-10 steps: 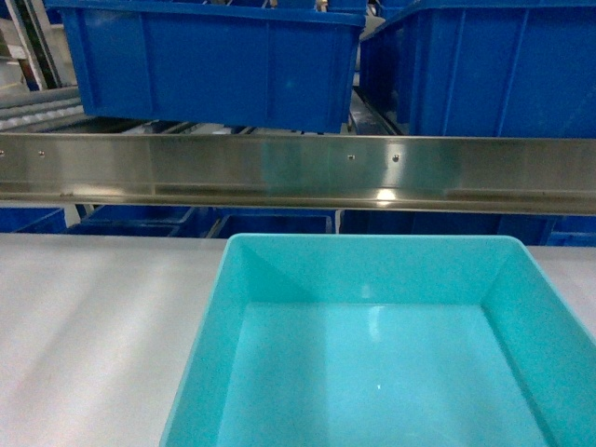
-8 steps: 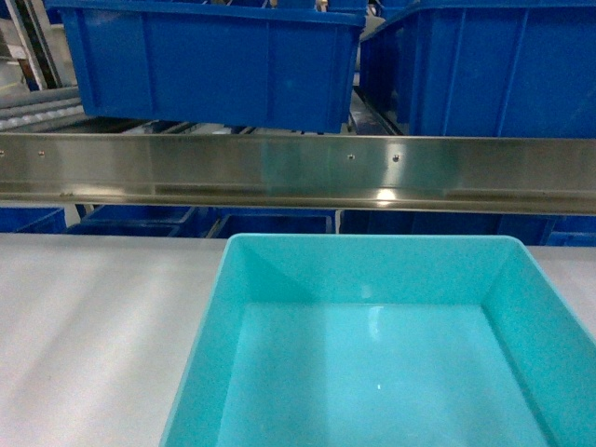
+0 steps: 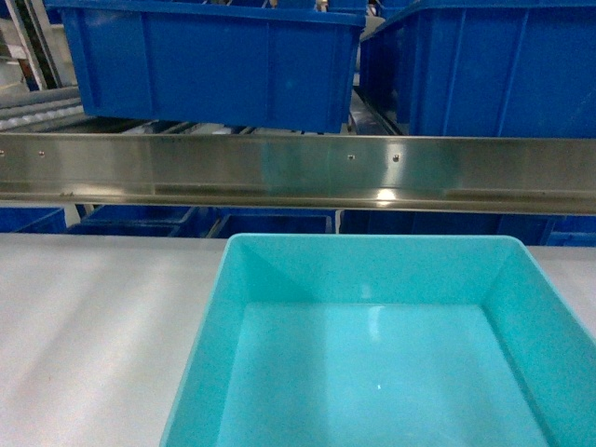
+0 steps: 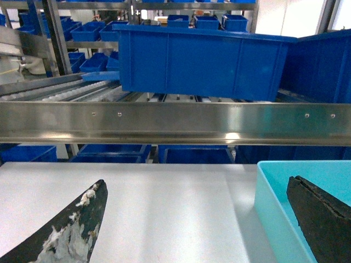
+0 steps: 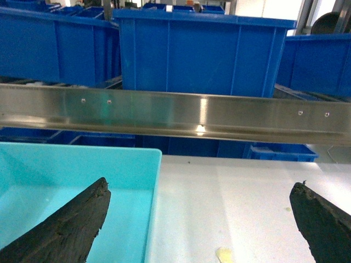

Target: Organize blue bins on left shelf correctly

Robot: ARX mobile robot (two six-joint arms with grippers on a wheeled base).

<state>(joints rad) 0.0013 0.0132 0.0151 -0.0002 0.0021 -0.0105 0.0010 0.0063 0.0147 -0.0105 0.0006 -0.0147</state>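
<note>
The light turquoise bin [image 3: 382, 345] sits on the pale grey tabletop [image 3: 93, 335], right in front of the steel rail [image 3: 298, 172] of the left shelf, its far rim just short of that rail. Inside it: nothing but a smooth, glossy floor catching a few light spots. Above the rail, two dark blue crates rest on the roller tier: one on the left [image 3: 214, 65], one on the right [image 3: 484, 70], close together with a narrow gap between them. Their contents cannot be seen from this low angle. More dark blue crates [image 3: 270, 223] peek out from the tier below the rail.

From the left wrist, the left gripper [image 4: 197, 219] points level above the table, short of the bin, fingers spread wide: one worn, scuffed finger [image 4: 71, 230] over the bare table, the other in front of the bin's edge. From the right wrist, the right gripper [image 5: 203, 219] mirrors it, fingers wide apart, one dark finger [image 5: 71, 224] in front of the bin, the other above the table. Neither pair visibly touches the plastic. A small yellowish fleck [image 5: 224, 254] lies on the table beside the bin.
</note>
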